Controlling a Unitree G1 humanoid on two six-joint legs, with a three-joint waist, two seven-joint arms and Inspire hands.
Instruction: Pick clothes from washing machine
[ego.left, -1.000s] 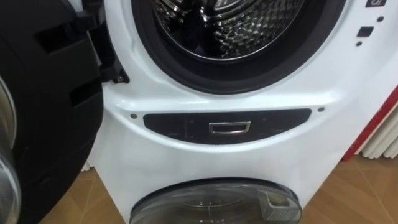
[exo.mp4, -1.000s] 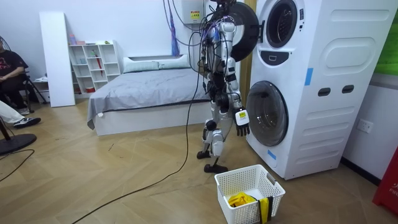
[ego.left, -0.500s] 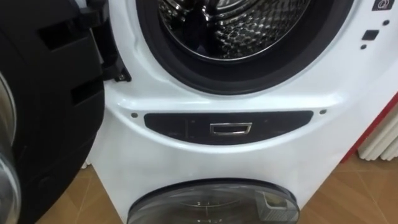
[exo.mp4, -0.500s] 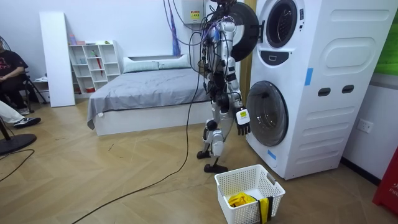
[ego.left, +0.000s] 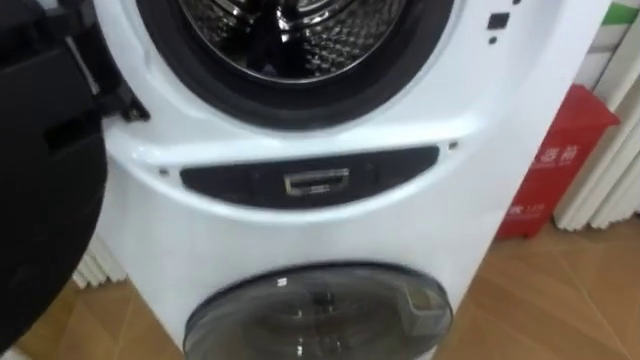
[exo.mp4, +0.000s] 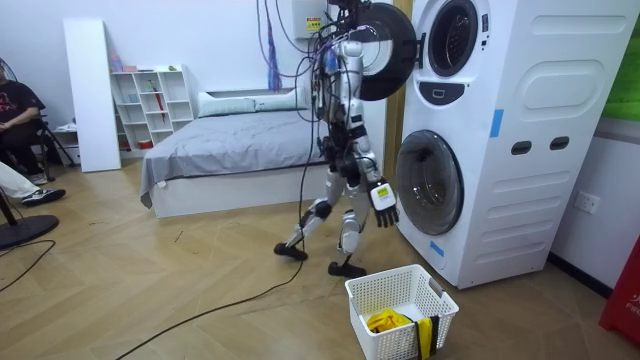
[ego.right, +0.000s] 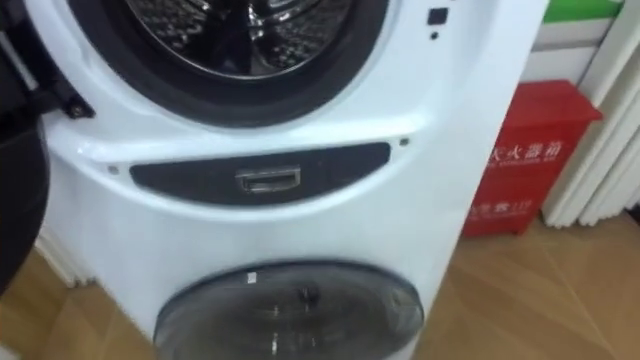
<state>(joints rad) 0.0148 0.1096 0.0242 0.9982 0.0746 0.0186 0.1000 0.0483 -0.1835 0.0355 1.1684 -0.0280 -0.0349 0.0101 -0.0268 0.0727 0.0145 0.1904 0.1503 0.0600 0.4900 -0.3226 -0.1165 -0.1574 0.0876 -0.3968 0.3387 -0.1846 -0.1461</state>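
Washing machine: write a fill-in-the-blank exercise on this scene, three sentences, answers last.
1. The upper door of the washing machine stands ___.
2. The lower door is ___.
3. The white basket on the floor holds a ___ cloth.
Missing words: open; shut; yellow.

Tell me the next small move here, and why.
Probably keep stepping back from the washing machine. The upper door is swung open and the drum mouth faces the robot, yet the right hand hangs open and low beside the lower door, holding nothing. Whether clothes lie inside the drum I cannot tell.
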